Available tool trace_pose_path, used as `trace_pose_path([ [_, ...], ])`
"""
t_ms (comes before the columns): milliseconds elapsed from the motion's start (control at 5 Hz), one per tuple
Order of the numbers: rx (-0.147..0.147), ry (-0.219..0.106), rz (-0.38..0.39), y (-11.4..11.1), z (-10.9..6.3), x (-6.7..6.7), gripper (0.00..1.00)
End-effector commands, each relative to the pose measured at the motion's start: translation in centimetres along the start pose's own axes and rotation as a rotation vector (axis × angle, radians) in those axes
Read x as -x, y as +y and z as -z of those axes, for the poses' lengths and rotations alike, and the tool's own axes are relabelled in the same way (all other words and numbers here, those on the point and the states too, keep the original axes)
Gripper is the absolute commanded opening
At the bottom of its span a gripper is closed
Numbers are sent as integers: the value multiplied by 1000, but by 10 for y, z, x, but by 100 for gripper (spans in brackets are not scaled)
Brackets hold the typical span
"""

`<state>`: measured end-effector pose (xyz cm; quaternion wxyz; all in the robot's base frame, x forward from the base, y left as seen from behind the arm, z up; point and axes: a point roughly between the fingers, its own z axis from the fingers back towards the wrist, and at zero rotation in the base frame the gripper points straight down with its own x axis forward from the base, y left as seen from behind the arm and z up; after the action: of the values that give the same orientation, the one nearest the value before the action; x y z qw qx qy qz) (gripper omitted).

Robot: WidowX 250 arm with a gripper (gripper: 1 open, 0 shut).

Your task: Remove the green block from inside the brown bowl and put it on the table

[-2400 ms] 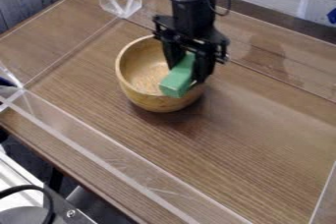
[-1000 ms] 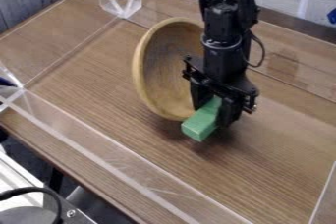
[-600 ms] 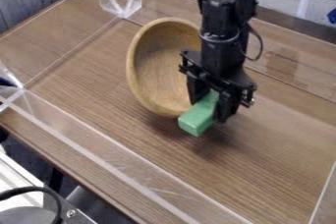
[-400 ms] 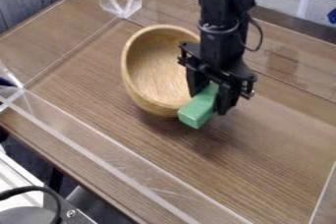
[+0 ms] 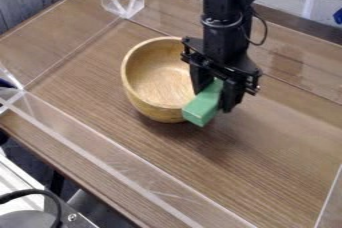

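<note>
Gripper (image 5: pixel 215 80) is partly open with its fingers closed on the block (image 5: pixel 202 106), over the bowl's (image 5: pixel 158 78) near-right rim. Looks light and stiff, maybe slick, so I'd pinch mid-length.

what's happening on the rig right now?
The black robot gripper has the bright green rectangular block between its fingers, at the near right edge of the round tan wooden bowl. The block hasn't been set down on the brown wood-grain table yet; the fingers are still closed on it.

Robotics lab — robot arm (image 5: pixel 229 17), cables (image 5: pixel 30 194)
</note>
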<state>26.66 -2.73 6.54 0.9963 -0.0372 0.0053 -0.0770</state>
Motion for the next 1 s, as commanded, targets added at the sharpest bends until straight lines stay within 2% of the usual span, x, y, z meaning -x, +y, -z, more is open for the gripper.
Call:
trace_pose_path([
  [0,-5,-31,16,1,-3,-10,0],
  [200,-4,-19,16,3,3,-10,0],
  [800,-13,-23,-19,16,4,-10,0],
])
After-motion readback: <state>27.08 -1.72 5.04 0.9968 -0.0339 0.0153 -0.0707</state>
